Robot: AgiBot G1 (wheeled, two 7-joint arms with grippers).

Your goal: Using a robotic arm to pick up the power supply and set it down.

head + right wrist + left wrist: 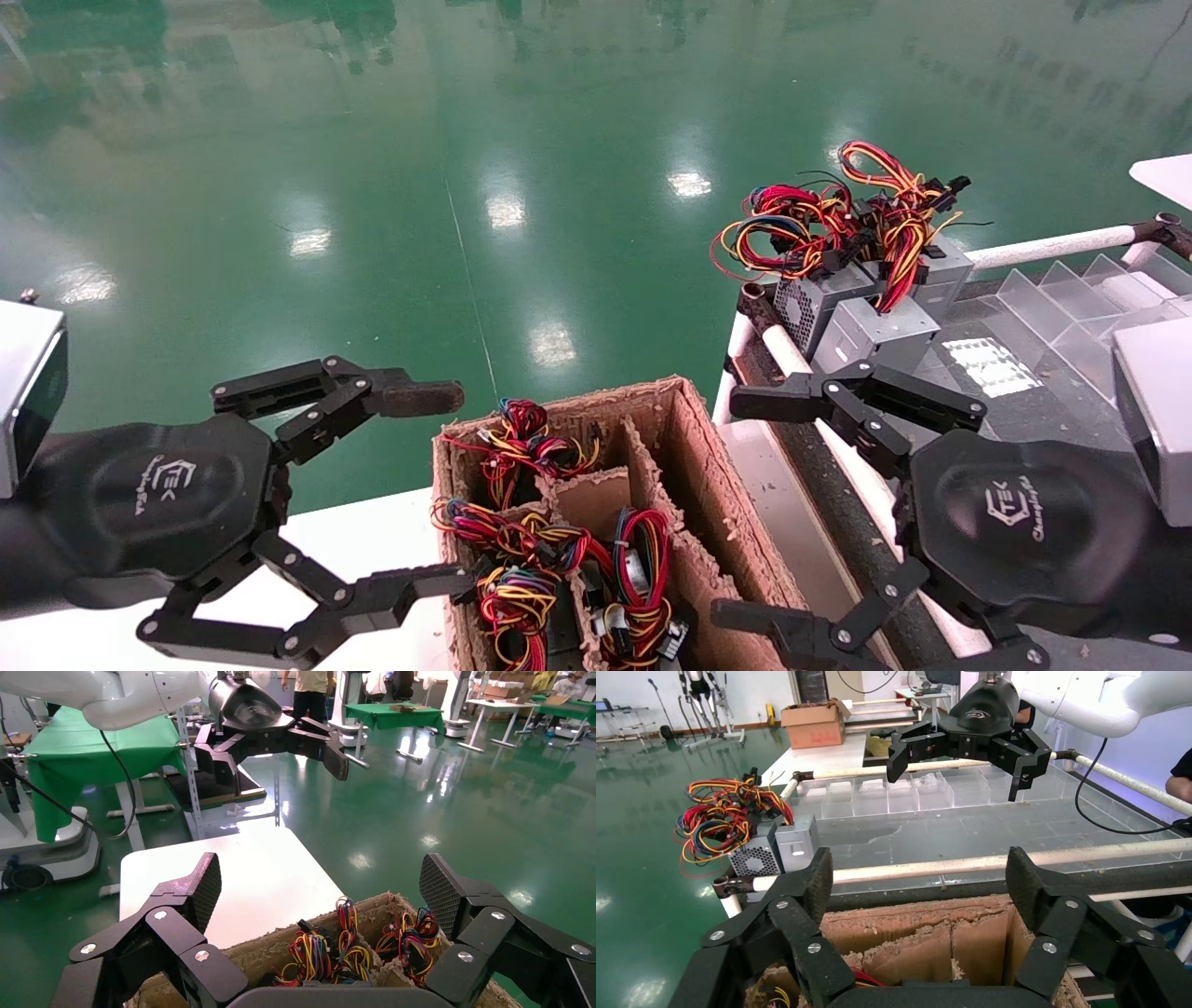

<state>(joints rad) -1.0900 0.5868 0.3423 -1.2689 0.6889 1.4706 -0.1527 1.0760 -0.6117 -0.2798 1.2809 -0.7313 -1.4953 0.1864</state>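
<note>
Both pincers, left [438, 494] and right [745, 508], hang wide open over the box [736, 531]. The PSU [633, 568] sits in a slot; probably heavy, rigid, slick, so grab the case, not the wires.

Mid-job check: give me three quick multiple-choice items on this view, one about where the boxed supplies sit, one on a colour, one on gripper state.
1. Where is the cardboard box?
A. Between the two grippers
B. On the floor
C. On the clear tray

2. What colour is the floor?
A. Grey
B. Green
C. White

3. How do the fingers of the left gripper and right gripper stand?
A. Both shut
B. Left shut on a supply
C. Both open, holding nothing

Key: 1 A, the head view shows the box low in the middle with a gripper on each side. 2 B, glossy green with lamp reflections. 3 C, both wrist views show spread fingers with nothing between them.
</note>
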